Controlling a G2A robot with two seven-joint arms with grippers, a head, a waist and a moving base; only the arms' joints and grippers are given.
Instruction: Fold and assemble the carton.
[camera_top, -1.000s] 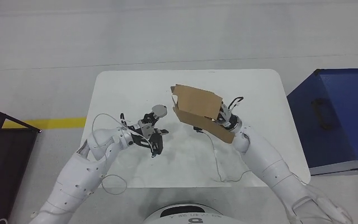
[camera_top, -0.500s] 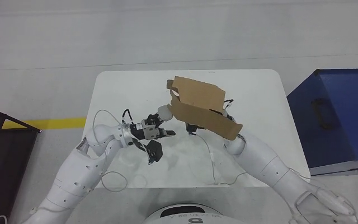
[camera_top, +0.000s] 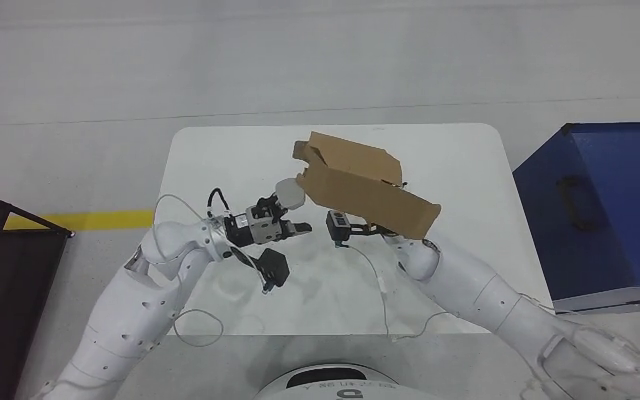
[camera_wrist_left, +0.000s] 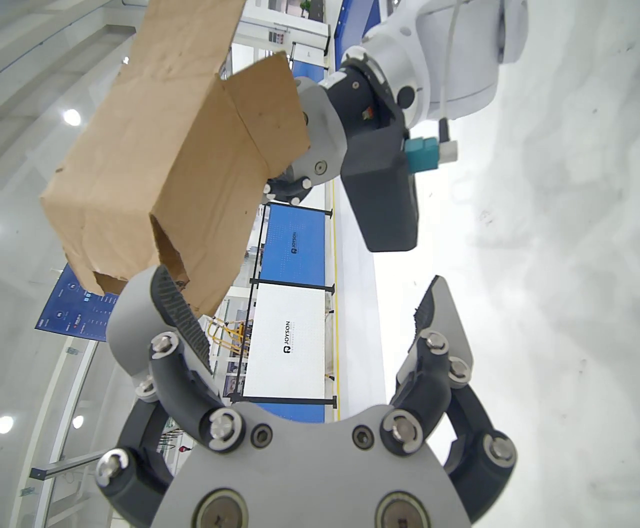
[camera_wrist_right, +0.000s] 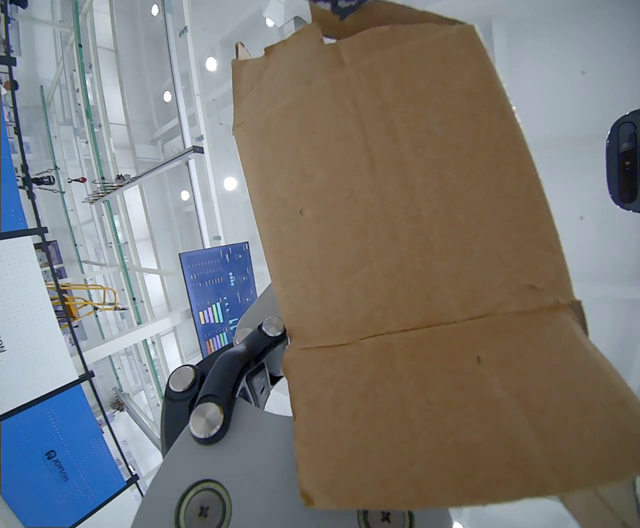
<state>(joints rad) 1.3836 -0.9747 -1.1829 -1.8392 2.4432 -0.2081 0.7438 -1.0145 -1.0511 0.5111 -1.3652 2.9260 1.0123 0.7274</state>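
- The carton (camera_top: 365, 190) is brown cardboard, opened partway into a flat tube. It is held up off the bench (camera_top: 220, 160), above its far middle.
- In the top view the carton lies slantwise. One end points toward the bench's right side and the other, with its flaps loose, toward the left arm.
- The right claw (camera_wrist_left: 295, 182) sits at a flap on the carton's end and seems to pinch it, though the cardboard hides its fingertips.
- In the right wrist view a broad creased panel of the carton (camera_wrist_right: 400, 225) lies right over that claw, with one dark finger link beside it.
- The left claw (camera_top: 297, 210) is beside the carton's loose-flapped end, spread wide and holding nothing.
- In the left wrist view the left claw (camera_wrist_left: 300, 290) has one ribbed pad (camera_wrist_left: 177, 310) just beside the open mouth of the carton (camera_wrist_left: 165, 150). The other pad is well apart from it.
- A thin white cable (camera_top: 385, 290) trails across the bench near the right arm.
- A blue box (camera_top: 590, 215) stands on the floor past the bench's right edge.
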